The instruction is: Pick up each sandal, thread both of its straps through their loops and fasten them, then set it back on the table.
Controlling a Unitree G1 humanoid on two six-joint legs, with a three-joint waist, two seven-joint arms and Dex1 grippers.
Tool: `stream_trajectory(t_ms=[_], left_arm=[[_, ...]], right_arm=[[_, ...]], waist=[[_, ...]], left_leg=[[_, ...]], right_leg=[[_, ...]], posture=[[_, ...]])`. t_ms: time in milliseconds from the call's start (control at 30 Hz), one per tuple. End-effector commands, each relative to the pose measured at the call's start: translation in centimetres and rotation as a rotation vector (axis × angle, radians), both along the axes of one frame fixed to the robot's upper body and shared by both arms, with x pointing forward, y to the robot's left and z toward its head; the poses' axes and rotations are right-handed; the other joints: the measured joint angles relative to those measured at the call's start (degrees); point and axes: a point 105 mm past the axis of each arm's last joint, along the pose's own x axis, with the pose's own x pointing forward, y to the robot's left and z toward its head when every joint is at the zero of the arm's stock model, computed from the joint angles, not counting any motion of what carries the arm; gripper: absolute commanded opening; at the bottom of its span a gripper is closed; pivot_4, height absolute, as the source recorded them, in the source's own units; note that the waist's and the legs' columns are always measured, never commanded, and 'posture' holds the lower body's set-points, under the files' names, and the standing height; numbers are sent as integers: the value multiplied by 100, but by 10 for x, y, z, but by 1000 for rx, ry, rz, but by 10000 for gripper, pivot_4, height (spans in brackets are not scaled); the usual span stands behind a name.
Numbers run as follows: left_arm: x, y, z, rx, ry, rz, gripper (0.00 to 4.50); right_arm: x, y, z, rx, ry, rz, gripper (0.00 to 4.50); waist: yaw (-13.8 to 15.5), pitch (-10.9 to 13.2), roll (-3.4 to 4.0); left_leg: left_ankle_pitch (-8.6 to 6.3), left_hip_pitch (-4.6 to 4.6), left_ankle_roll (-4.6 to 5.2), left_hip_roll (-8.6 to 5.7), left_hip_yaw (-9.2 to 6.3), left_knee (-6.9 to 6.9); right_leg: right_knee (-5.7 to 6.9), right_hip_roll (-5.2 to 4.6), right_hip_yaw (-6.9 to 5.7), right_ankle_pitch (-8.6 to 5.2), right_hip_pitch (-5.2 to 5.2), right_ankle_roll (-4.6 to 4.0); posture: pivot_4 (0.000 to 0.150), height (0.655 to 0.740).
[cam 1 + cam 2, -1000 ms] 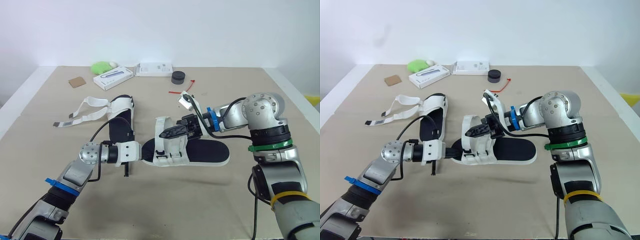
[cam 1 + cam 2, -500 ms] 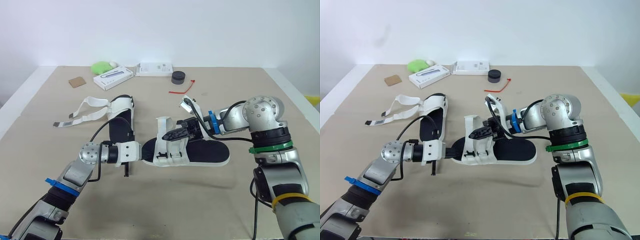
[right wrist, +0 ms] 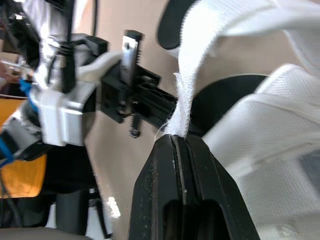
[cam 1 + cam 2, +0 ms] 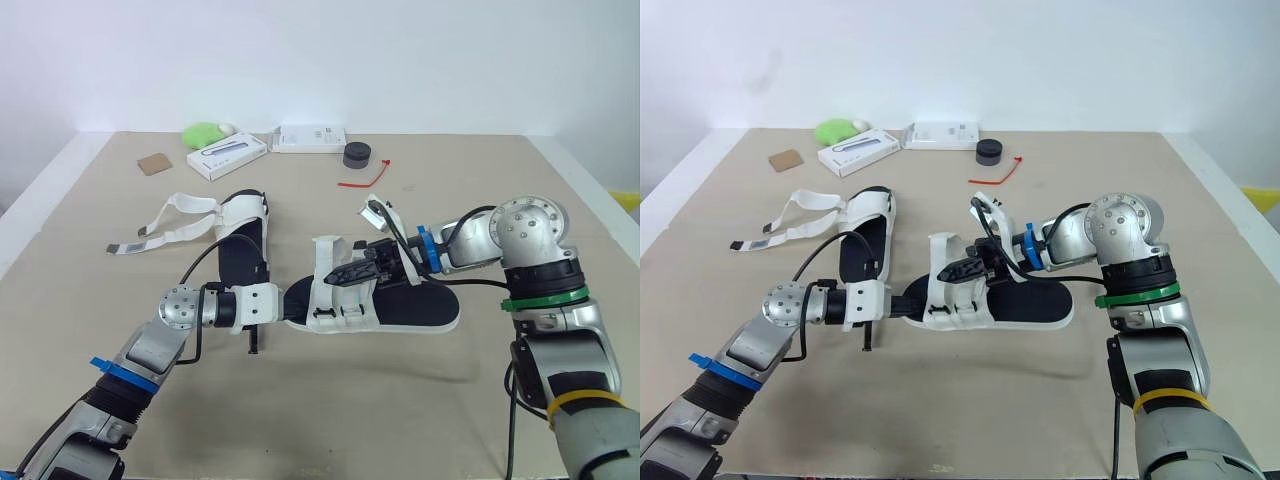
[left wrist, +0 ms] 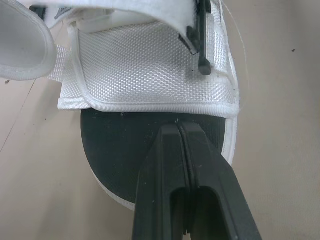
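While the other sandal (image 4: 243, 235) lies flat on the table (image 4: 400, 420), left of the near sandal (image 4: 420, 305) and a little beyond it, its loose straps (image 4: 170, 225) trail further left. The left claw (image 4: 288, 301) sits at the near sandal's toe end. Its two fingers are pressed together on the edge of the black sole, just as they were a second ago. The sandal's heel end rests on the table. Over its front part a white strap (image 4: 322, 258) stands upright, and the right claw (image 4: 338, 276) is nipped tight on that strap from the sandal's right. This claw has sunk slightly toward the sandal and eased rightward since the earlier look; the sandal itself has not shifted. Well beyond the near sandal lies a red tie (image 4: 362, 177).
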Motion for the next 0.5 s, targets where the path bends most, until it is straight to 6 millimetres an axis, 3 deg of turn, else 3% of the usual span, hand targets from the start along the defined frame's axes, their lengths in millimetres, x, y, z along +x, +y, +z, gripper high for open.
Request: stream_trajectory(t_ms=[33, 133, 300, 367, 500], left_arm=[[-2, 12, -34, 107, 103, 45, 0], [-3, 14, -34, 116, 105, 44, 0], [-3, 14, -34, 117, 105, 45, 0], [-3, 15, -34, 117, 105, 45, 0], [-2, 14, -34, 114, 105, 47, 0]], right_arm=[[2, -3, 0, -23, -46, -14, 952], [3, -2, 1, -16, -62, -13, 952], [4, 1, 6, 8, -84, -5, 16487], [1, 4, 12, 23, -92, 18, 26255], [-10, 9, 13, 36, -96, 68, 26255]], waist=[[0, 0, 0], [0, 0, 0], [-1, 0, 0], [-1, 0, 0], [-1, 0, 0]], left_leg=[[0, 0, 0, 0, 0, 0], [0, 0, 0, 0, 0, 0], [0, 0, 0, 1, -2, 0], [0, 0, 0, 1, -3, 0], [0, 0, 0, 2, -5, 0]], right_leg=[[0, 2, -1, -2, 0, 3], [-1, 5, -1, -2, 0, 3], [0, 6, -2, -2, 0, 2], [-1, 6, -2, -1, 0, 2], [0, 4, -4, 0, 0, -1]], posture=[[1500, 7400], [1500, 7400], [1500, 7400], [1500, 7400], [1500, 7400]])
